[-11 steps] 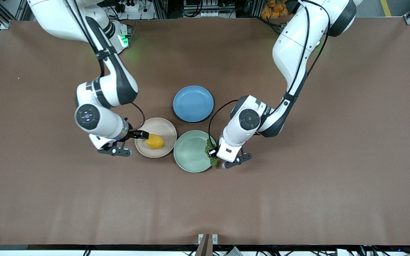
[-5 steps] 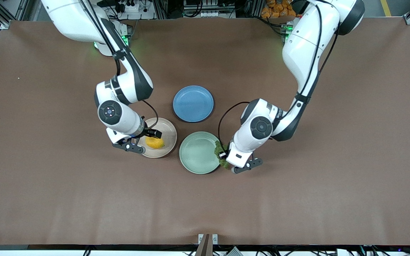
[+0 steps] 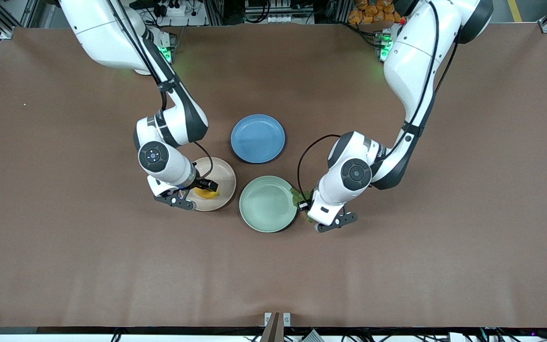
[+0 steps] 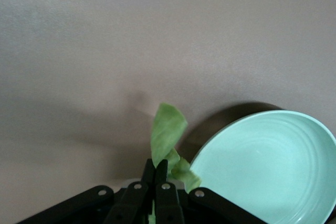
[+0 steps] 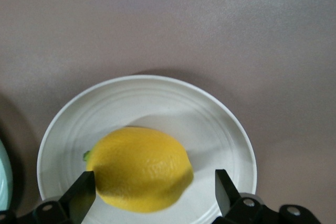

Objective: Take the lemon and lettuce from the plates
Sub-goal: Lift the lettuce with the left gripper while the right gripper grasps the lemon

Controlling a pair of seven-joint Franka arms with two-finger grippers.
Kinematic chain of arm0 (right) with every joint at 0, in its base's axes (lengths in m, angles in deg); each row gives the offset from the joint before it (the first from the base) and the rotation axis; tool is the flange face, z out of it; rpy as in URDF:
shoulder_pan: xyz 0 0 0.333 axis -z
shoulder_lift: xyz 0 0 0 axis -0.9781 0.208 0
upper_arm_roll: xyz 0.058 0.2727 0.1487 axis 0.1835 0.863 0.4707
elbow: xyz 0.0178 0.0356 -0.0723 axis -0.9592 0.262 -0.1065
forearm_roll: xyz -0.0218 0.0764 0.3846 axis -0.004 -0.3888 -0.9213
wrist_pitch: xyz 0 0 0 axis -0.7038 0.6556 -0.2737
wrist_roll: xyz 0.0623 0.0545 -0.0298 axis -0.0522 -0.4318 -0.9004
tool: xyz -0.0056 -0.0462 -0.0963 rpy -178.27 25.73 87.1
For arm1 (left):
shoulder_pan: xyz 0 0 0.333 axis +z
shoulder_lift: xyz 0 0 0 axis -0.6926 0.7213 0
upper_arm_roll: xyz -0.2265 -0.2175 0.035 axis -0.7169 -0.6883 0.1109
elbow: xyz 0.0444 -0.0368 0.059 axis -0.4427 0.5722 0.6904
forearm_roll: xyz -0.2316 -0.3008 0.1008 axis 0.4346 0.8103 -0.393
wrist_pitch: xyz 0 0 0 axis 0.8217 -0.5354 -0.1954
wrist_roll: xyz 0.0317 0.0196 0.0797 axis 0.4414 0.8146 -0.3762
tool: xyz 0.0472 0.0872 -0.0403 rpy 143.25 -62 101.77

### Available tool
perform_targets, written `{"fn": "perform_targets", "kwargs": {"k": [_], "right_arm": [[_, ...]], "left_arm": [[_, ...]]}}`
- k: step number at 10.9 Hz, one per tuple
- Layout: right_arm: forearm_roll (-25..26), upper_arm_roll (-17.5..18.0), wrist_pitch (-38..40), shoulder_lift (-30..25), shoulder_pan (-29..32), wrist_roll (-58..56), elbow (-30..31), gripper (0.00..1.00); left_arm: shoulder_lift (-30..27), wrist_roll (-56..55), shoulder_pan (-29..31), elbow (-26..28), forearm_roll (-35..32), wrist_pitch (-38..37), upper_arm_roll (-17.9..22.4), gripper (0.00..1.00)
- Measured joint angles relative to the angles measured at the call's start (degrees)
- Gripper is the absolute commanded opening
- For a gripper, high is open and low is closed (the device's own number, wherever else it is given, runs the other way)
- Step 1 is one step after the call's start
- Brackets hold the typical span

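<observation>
The lemon (image 3: 205, 194) lies on the beige-pink plate (image 3: 223, 176). My right gripper (image 3: 204, 189) is open and low over this plate, with one finger on each side of the lemon. The right wrist view shows the lemon (image 5: 139, 169) between the open fingers (image 5: 83, 193), on the plate (image 5: 157, 90). My left gripper (image 3: 304, 205) is shut on the lettuce (image 3: 296, 194) just off the rim of the mint green plate (image 3: 266, 204), at the side toward the left arm's end. In the left wrist view the lettuce (image 4: 167, 135) sticks out of the shut gripper (image 4: 156, 170) beside the mint plate (image 4: 268, 166).
A blue plate (image 3: 258, 138) with nothing on it lies farther from the front camera than the other two plates, between the two arms. The brown table (image 3: 397, 266) stretches wide on all sides.
My right gripper has moved onto the beige-pink plate and now straddles the lemon. My left gripper has drawn the lettuce off the mint plate toward the left arm's end; the mint plate shifted slightly that way.
</observation>
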Motion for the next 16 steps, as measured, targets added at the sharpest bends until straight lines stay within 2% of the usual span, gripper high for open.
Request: {"fn": "perform_targets", "kwargs": {"k": [6,11,13,14,16], "right_arm": [[-0.28,0.01,-4.50,2.86,0.07,3.45,0.00,1.00],[-0.30,-0.16,-5.12,3.28,0.59,4.03,-0.04,1.00],[-0.37,-0.34,-5.36,3.28,1.68,4.53,-0.16,1.00],[-0.41,-0.36,-5.37,3.28,2.39,5.18,-0.34,0.94],[-0.44,-0.38,-5.56,3.27,3.53,6.36,-0.69,0.49]], "left_arm": [[-3.22,5.90,3.91,-0.08,-2.79,-7.97,0.07,0.00],[-7.20,12.37,8.46,-0.12,-3.34,-16.63,0.16,0.00],[-8.63,14.58,10.00,-0.11,-5.91,-20.78,0.16,0.00],[-9.12,15.80,10.63,-0.10,-6.99,-22.42,0.17,0.00],[-9.90,17.10,11.96,-0.09,-8.95,-24.70,0.20,0.00]]}}
